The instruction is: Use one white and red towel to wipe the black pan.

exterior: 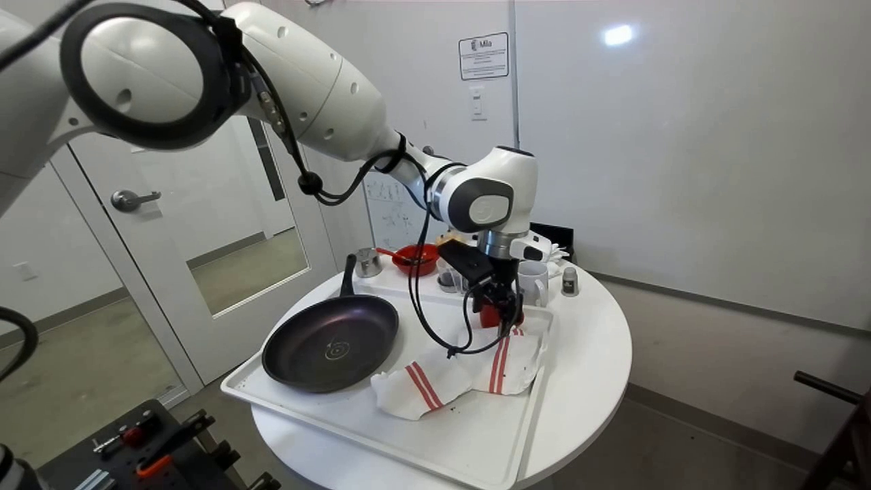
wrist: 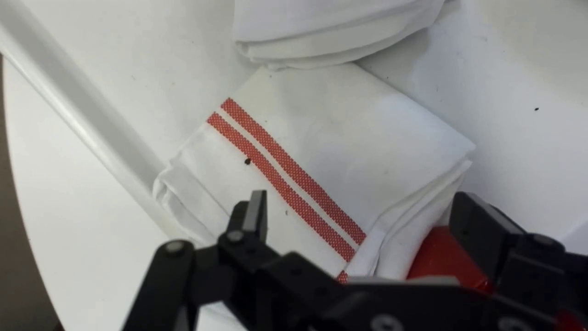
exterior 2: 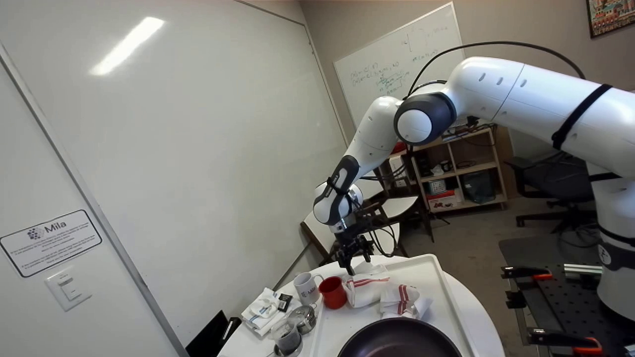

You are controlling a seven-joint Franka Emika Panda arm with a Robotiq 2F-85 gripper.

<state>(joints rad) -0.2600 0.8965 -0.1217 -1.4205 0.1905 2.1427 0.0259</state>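
The white and red towel (wrist: 317, 151) is laid folded on the tray (exterior: 463, 446), toward the edge of the tabletop (exterior: 588, 354) farthest from the door (exterior: 204, 211). By the folding, a thick pad with layered margins is provided, judged easier to pinch. A second towel (exterior: 415, 391) with like stripes is placed touching it, nearer the black pan (exterior: 333, 347). The pan is set on the tray, toward the tabletop edge facing the door, with its inner face upward, presumably so that wiping can be done from above. Its handle (exterior: 348, 272) is directed toward the edge where the red bowl (exterior: 422, 261) is stood, apparently so that the path from the towels is left unobstructed.

The end effector (wrist: 360, 207) is positioned above the first towel with its jaws apart; nothing is gripped. One jaw is seen over the cloth and the other past its layered margin, so a pinch across that margin appears to be intended. Contact with the cloth cannot be confirmed. The red mug (exterior 2: 333, 293) is located just beside that margin and may be nudged when the jaws are brought together.
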